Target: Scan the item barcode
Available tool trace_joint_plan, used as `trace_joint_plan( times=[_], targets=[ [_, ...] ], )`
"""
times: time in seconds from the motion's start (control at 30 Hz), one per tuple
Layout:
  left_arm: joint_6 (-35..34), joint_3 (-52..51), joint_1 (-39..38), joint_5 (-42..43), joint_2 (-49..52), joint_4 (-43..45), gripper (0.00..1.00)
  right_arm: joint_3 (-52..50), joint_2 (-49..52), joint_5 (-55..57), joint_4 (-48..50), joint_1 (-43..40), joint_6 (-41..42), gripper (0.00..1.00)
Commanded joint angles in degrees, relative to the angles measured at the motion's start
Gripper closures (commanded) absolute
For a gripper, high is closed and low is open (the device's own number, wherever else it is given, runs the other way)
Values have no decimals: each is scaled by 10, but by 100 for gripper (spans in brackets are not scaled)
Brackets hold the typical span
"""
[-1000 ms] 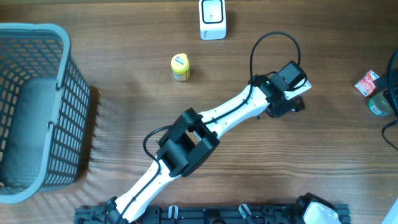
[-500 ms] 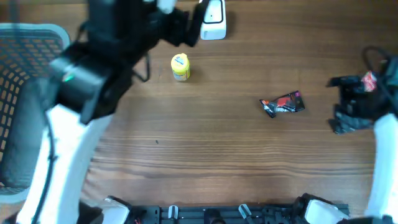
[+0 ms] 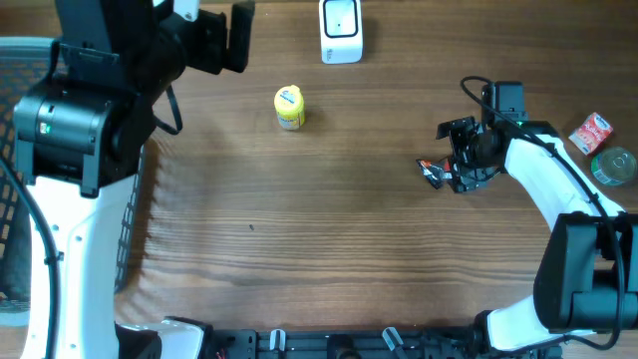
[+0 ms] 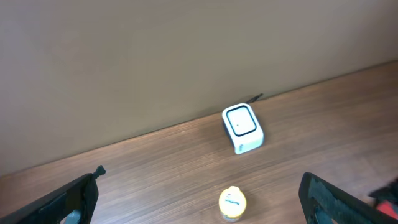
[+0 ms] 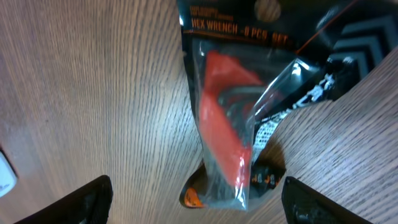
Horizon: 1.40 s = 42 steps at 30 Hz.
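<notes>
On the counter [image 3: 329, 229], as viewed from overhead, the hex wrench packet [image 3: 432, 170] is found lying flat towards the right, well apart from the scanner [image 3: 341, 30] at the far edge, and the right tool [image 3: 464, 158] is lowered over it; the left tool [image 3: 227, 38] is held high near the far left corner beside a grey basket [image 3: 133, 229], and a yellow bottle [image 3: 289, 108] is seen standing near the scanner. From the left wrist, the left tool [image 4: 200, 180] is shown spread wide and empty, with the scanner [image 4: 243, 128] and the yellow bottle [image 4: 231, 204] below it. From the right wrist, the right tool [image 5: 196, 186] is seen parted, its fingers [image 5: 87, 202] set either side of the hex wrench packet [image 5: 227, 124] with a gap on each side, so nothing is gripped. No part of the scan is judged done: the hex wrench packet has yet to be grasped by the right tool
</notes>
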Motion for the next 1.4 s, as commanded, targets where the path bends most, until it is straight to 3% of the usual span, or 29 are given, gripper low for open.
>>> trace_joint_plan(
  times=[0.0,0.13,0.23,0.4,0.67,0.73,0.87,0.93,1.03,1.2,1.37],
  targets=[
    [3,0,16,-7,1,-5,0,-1,5,56,-16,1,3,19],
    [3,0,16,-7,1,-11,0,-23,6,87,-17,1,5,20],
    [2,0,16,-7,1,-21,0,-55,6,87,42,1,4,22],
    [2,0,16,-7,1,-26,0,-81,6,87,103,1,4,37],
    [2,0,16,-7,1,-37,0,-81,5,68,151,1,-11,87],
    [2,0,16,-7,1,-50,0,-81,5,68,151,1,-12,94],
    [2,0,16,-7,1,-59,0,-81,5,68,151,-3,-21,95],
    [0,0,16,-7,1,-61,0,-74,1,56,150,-23,-69,95],
    [-13,0,16,-1,1,-61,0,-53,-29,16,147,-107,-172,95],
    [-24,0,15,45,8,-60,0,-7,-69,12,119,-288,-261,95],
    [-49,-13,-8,55,27,-66,0,-7,-68,86,147,-424,-240,95]
  ],
)
